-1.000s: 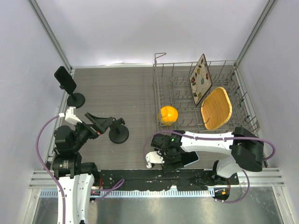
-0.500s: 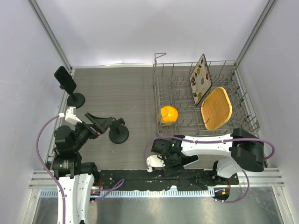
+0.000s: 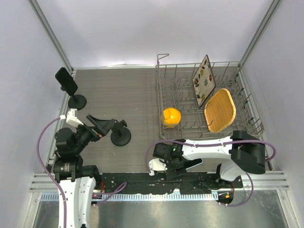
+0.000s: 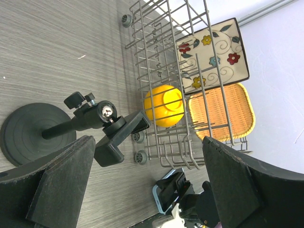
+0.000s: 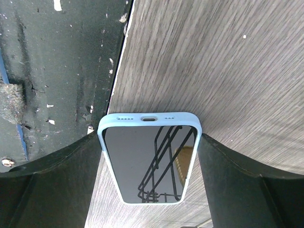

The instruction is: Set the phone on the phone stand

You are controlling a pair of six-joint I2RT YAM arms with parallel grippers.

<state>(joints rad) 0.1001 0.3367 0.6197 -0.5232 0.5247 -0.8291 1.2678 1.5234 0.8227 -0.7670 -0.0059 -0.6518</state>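
My right fingers [image 5: 237,185] pinch the phone [image 5: 149,161] across its width, long axis along them; stand [image 3: 118,135] well left.

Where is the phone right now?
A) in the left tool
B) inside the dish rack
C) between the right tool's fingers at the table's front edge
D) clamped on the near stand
C: the right wrist view shows the phone squeezed between the fingers of the right tool, right at the edge of the table.
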